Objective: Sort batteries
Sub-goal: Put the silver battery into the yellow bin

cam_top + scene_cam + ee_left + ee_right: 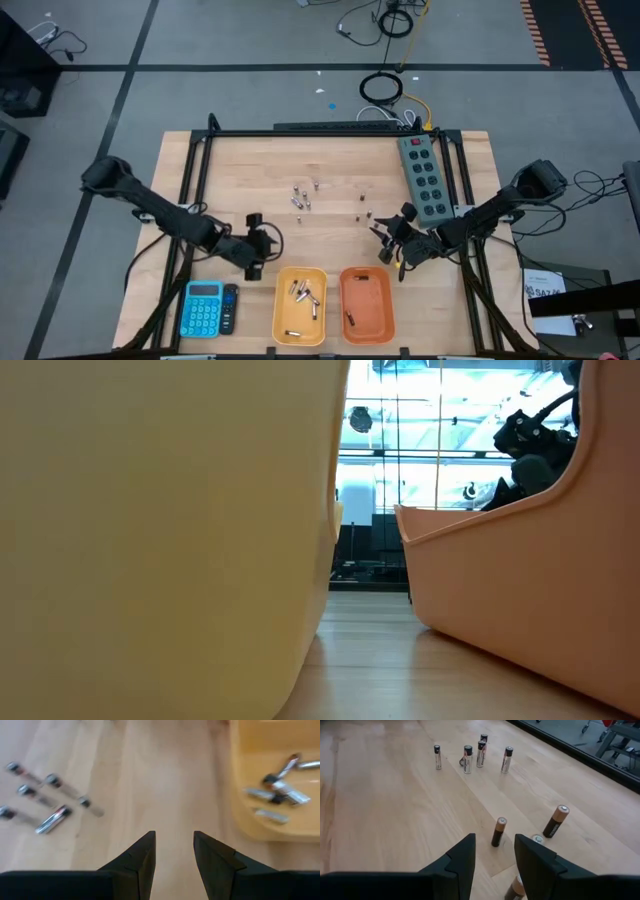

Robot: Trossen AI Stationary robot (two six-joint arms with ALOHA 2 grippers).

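Observation:
Several silvery batteries (303, 195) stand in a cluster mid-table, also seen in the right wrist view (472, 756) and blurred in the left wrist view (45, 802). Dark batteries (498, 831) stand just ahead of my right gripper (390, 243), which is open; another battery (516, 889) shows low between its fingers, and whether they touch it I cannot tell. My left gripper (262, 247) hovers open and empty (174, 855) over bare wood beside the yellow tray (283, 300). That tray holds several batteries (303, 292); the orange tray (366, 275) holds two (350, 320).
A grey power strip (423, 175) lies at the far right of the table. A blue calculator (203, 308) and a dark remote (230, 308) lie near the front left. The two trays' walls (160, 540) (520, 590) fill the low view.

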